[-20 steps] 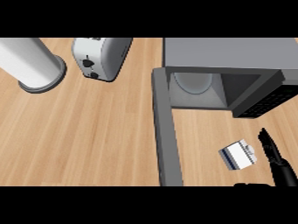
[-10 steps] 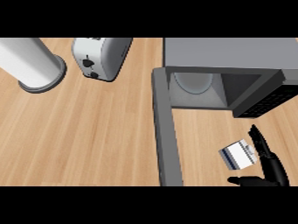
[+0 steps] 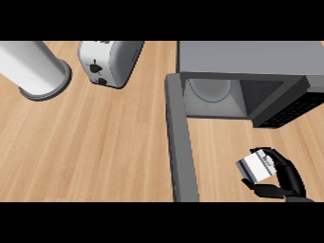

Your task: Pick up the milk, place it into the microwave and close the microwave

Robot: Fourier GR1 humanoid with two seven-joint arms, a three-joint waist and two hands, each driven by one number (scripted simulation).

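Right hand (image 3: 285, 179) curled around the milk (image 3: 255, 166)

White, blue-striped milk (image 3: 255, 167), grey microwave (image 3: 252, 59), black hand (image 3: 288, 179)

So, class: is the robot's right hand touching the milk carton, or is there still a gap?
Touching. In the head view the right hand curls round the milk carton, fingers along its right side and thumb under its near edge, with a small patch of counter showing between them.

Legible markings: none.
The milk carton (image 3: 255, 167), held in the right hand (image 3: 285, 178), shows blue bands only; no lettering can be read.
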